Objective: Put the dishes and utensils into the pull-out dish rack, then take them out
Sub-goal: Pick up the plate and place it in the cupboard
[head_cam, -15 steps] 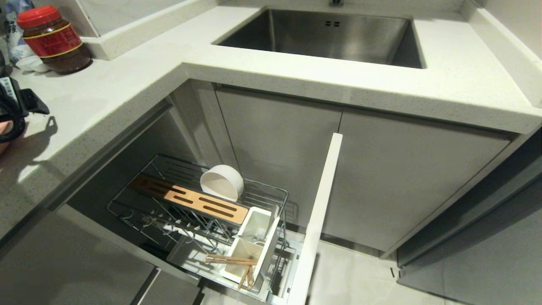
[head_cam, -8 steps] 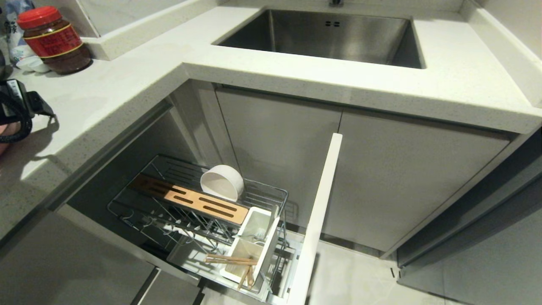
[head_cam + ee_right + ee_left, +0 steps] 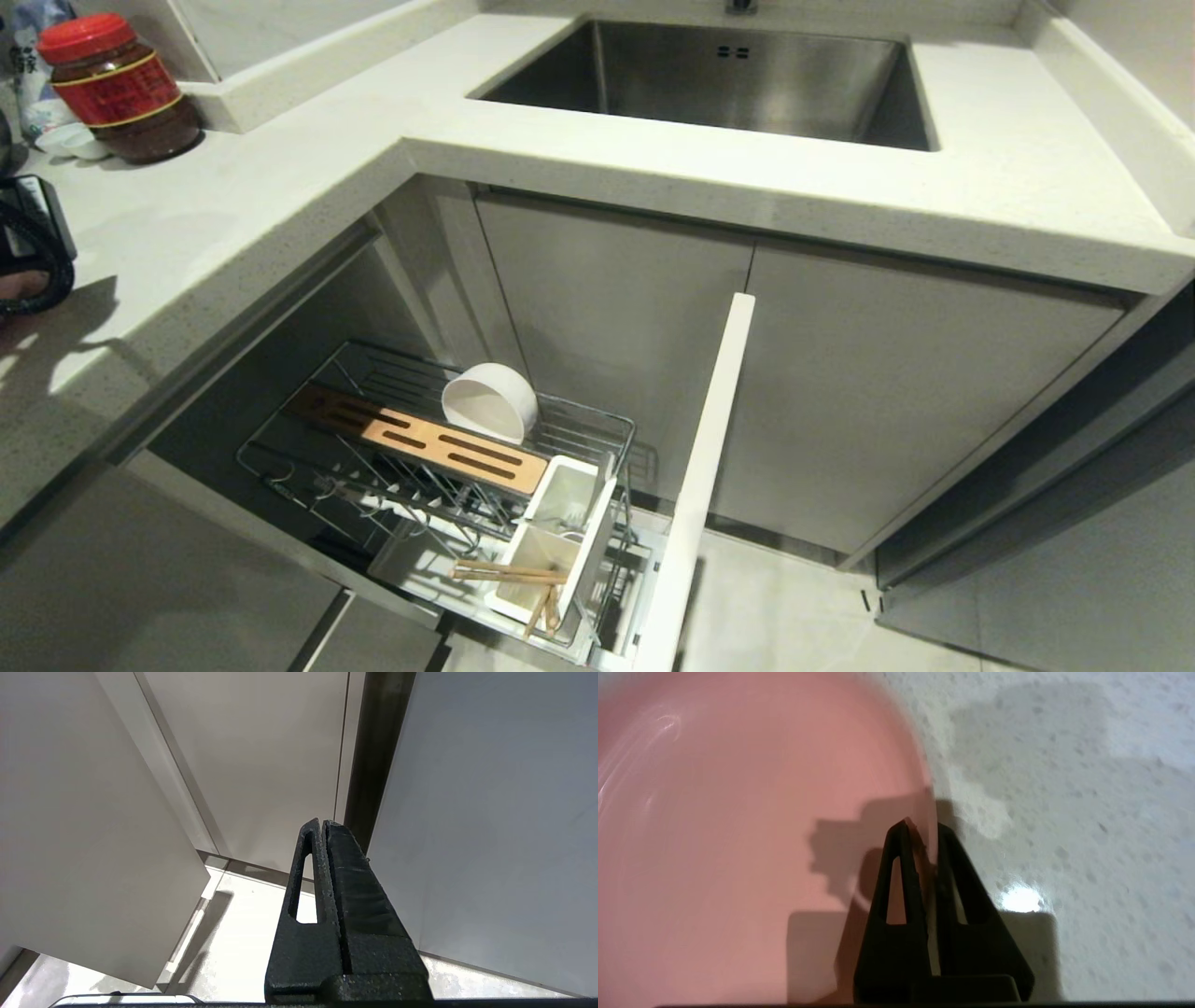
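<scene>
Left gripper (image 3: 920,828) is clamped on the rim of our pink plate (image 3: 738,835), which lies flat on the counter (image 3: 1064,788). From the head view the pull-out dish rack (image 3: 560,425) sits at about four o'clock from that arm, which is nearer than our parked right gripper (image 3: 322,826), fingers together. Only the left wrist view shows the plate and the grip.

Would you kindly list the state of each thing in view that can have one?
Rack: pulled out.
Bowl: on its side in the rack.
Chopsticks: lying across a utensil cup.
Plate: on the counter, rim pinched.
Left gripper: shut on the plate's rim.
Right gripper: shut, empty, parked by the cabinet doors.
Jar: lid on.
</scene>
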`<state>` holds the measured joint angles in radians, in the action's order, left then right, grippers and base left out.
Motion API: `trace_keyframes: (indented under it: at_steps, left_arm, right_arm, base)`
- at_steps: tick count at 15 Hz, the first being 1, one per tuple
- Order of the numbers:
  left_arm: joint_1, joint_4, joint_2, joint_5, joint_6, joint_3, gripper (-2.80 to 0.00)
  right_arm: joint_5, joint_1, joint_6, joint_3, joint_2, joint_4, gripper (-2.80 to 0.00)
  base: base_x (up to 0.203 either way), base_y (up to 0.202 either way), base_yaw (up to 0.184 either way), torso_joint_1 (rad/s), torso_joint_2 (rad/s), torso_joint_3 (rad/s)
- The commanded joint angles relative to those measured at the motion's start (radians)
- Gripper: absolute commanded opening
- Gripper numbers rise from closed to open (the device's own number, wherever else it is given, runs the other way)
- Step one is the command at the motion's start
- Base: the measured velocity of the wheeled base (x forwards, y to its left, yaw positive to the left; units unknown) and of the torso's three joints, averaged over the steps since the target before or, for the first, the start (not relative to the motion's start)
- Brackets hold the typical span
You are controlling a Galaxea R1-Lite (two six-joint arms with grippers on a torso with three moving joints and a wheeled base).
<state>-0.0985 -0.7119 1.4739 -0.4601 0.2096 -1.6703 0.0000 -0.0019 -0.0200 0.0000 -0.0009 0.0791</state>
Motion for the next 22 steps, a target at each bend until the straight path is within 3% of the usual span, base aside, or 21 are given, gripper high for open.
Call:
trace_keyframes:
  at_steps: [1, 3, 7, 10, 16, 22]
  left_arm:
    - [0.000, -0.003, -0.002, 0.001, 0.007, -0.002, -2.80]
    - [0.001, -0.003, -0.022, 0.003, 0.020, -0.017, -2.80]
    - [0.046, 0.000, -0.097, 0.004, 0.107, -0.087, -2.80]
    - [0.159, 0.001, -0.168, -0.002, 0.210, -0.146, -2.80]
    - [0.431, 0.014, -0.297, -0.007, 0.240, -0.159, -2.80]
    - [0.723, 0.476, -0.323, -0.025, 0.330, -0.059, -2.80]
  right_arm:
    - [0.000, 0.000, 0.000, 0.026, 0.001, 0.001, -2.80]
    - [0.000, 0.000, 0.000, 0.026, 0.001, 0.001, -2.80]
    - [0.000, 0.000, 0.000, 0.026, 0.001, 0.001, -2.80]
    - [0.000, 0.000, 0.000, 0.026, 0.001, 0.001, -2.80]
    - [0.000, 0.000, 0.000, 0.027, 0.001, 0.001, -2.80]
    - [0.000, 0.000, 0.000, 0.026, 0.001, 0.001, -2.80]
  base:
    - [0.000, 0.000, 0.000, 0.000, 0.00, 0.000]
    - [0.000, 0.000, 0.000, 0.000, 0.00, 0.000]
    - [0.000, 0.000, 0.000, 0.000, 0.00, 0.000]
    - [0.000, 0.000, 0.000, 0.000, 0.00, 0.000]
    - [0.000, 0.000, 0.000, 0.000, 0.00, 0.000]
    - [0.000, 0.000, 0.000, 0.000, 0.00, 0.000]
